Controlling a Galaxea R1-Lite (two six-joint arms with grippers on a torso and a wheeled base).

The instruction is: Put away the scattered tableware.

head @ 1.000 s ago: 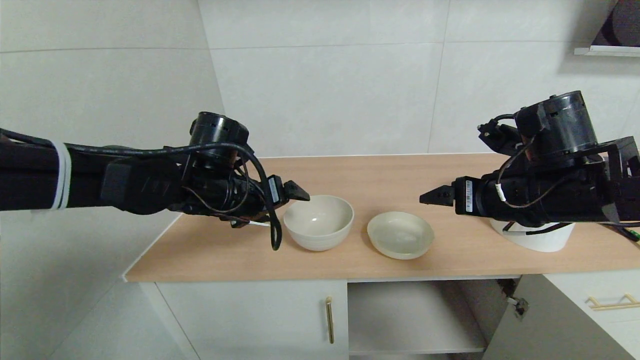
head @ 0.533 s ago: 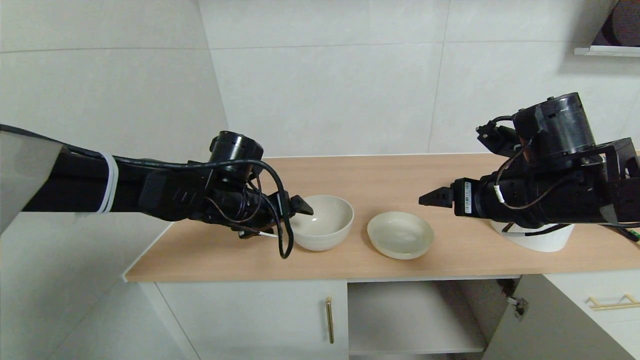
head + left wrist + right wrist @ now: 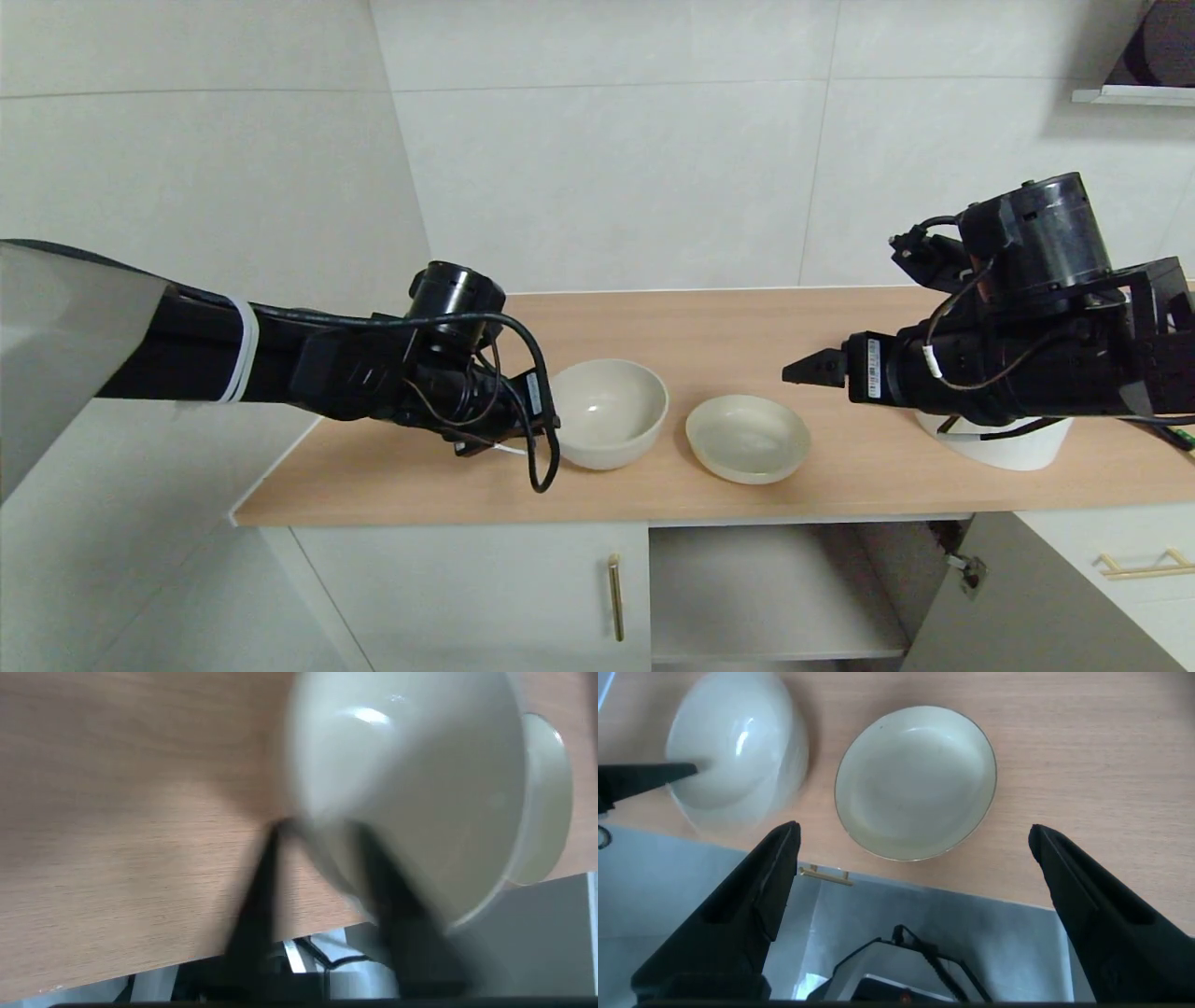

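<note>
1. The deep bowl [image 3: 609,411] is plain cream with a small white glint inside.
2. The shallow bowl [image 3: 748,437] is paler cream, faintly greenish, with a thin darker line round its rim.
3. The surface [image 3: 747,327] is light tan with fine wood-grain streaks.
4. The left gripper [image 3: 553,422] and right gripper [image 3: 805,369] are black.
5. A white band [image 3: 241,350] rings the black left arm.
6. The wall tiles [image 3: 607,168] are pale grey-white with thin grey joints.
7. The cabinet door [image 3: 467,597] is white and its handle [image 3: 613,583] is brass-gold.
</note>
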